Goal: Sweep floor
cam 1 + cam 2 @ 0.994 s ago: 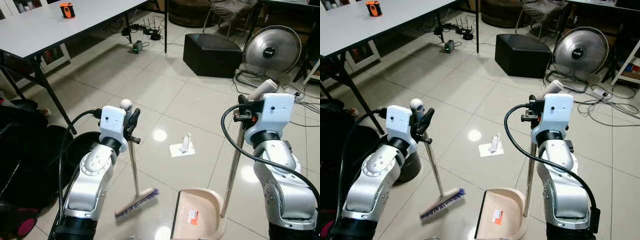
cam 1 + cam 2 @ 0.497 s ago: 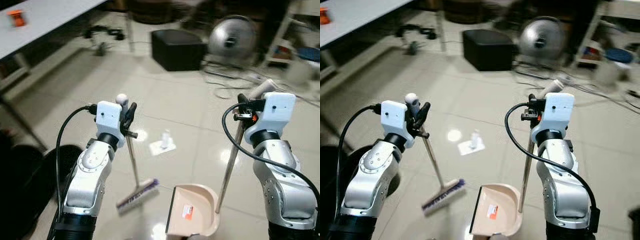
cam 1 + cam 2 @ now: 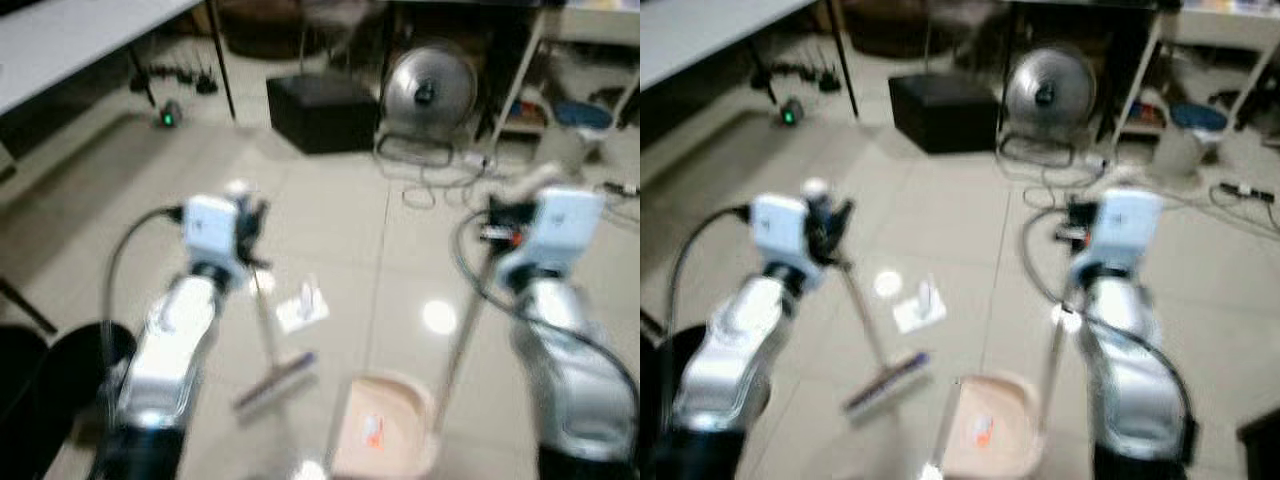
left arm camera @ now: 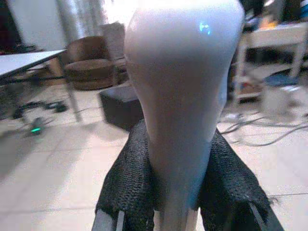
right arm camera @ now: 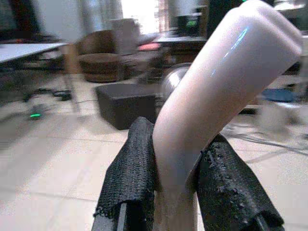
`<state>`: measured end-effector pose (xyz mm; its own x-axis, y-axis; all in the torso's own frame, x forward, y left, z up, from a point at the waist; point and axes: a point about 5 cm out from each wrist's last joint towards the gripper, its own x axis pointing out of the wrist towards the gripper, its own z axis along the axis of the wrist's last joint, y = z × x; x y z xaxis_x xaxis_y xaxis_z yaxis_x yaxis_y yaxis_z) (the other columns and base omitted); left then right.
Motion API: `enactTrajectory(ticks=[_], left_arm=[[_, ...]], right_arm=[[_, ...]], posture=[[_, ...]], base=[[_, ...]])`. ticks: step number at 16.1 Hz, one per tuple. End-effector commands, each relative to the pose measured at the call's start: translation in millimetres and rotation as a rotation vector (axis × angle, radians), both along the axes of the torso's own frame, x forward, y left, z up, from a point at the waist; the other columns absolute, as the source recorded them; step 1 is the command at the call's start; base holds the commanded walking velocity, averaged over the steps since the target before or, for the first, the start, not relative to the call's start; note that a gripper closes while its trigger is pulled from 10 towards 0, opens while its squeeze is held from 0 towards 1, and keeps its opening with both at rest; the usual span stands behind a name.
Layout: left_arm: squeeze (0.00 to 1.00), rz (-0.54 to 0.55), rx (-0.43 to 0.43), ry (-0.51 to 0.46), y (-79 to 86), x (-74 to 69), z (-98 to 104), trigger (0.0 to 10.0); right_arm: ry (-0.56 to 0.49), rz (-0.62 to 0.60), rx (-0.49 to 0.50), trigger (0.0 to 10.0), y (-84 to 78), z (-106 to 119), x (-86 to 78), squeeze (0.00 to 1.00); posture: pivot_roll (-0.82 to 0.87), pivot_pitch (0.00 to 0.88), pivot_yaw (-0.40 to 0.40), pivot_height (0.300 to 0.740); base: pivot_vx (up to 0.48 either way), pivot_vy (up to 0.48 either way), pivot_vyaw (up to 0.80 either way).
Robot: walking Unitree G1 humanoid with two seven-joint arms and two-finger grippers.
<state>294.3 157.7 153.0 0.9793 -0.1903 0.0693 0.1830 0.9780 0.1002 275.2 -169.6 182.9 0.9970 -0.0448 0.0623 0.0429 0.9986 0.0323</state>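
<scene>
My left gripper (image 3: pixel 247 222) is shut on the top of the broom handle (image 4: pixel 185 86); the broom's purple-bristled head (image 3: pixel 276 379) rests on the tiled floor below it. My right gripper (image 3: pixel 502 218) is shut on the dustpan's upright handle (image 5: pixel 211 91), and the beige dustpan (image 3: pixel 382 437) sits on the floor between my arms. A white scrap of paper with a small white piece on it (image 3: pixel 303 305) lies on the tiles just beyond the broom head. The eye views are blurred by motion.
A black box-like stool (image 3: pixel 320 111) and a round fan (image 3: pixel 431 90) stand ahead. Cables (image 3: pixel 435 185) trail over the floor near them. A white table (image 3: pixel 80 40) runs along the far left, and a white shelf (image 3: pixel 585 70) is at the far right. A black bin (image 3: pixel 75 360) sits by my left side.
The whole view has swung to the right: the table has slid off to the left and the fan, stool and shelf have come toward the middle. Both grips hold as before.
</scene>
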Motion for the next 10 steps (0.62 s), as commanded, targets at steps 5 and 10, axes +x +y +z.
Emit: enactTrajectory(ticks=[5, 10], left_arm=[[0.00, 0.044, 0.015, -0.070, 0.4, 0.3, 13.5, 10.0], [0.00, 0.095, 0.024, -0.086, 8.2, -2.9, 18.2, 10.0]], right_arm=[[-0.061, 0.010, -0.007, 10.0, -4.0, 8.2, 3.7, 0.00], [-0.080, 0.076, -0.021, 10.0, 7.5, 10.5, 12.2, 0.00]], posture=[[-0.01, 0.012, 0.008, 0.740], [0.02, 0.024, -0.014, 0.740]], base=[[0.342, 0.000, 0.00], [0.340, 0.000, 0.27]])
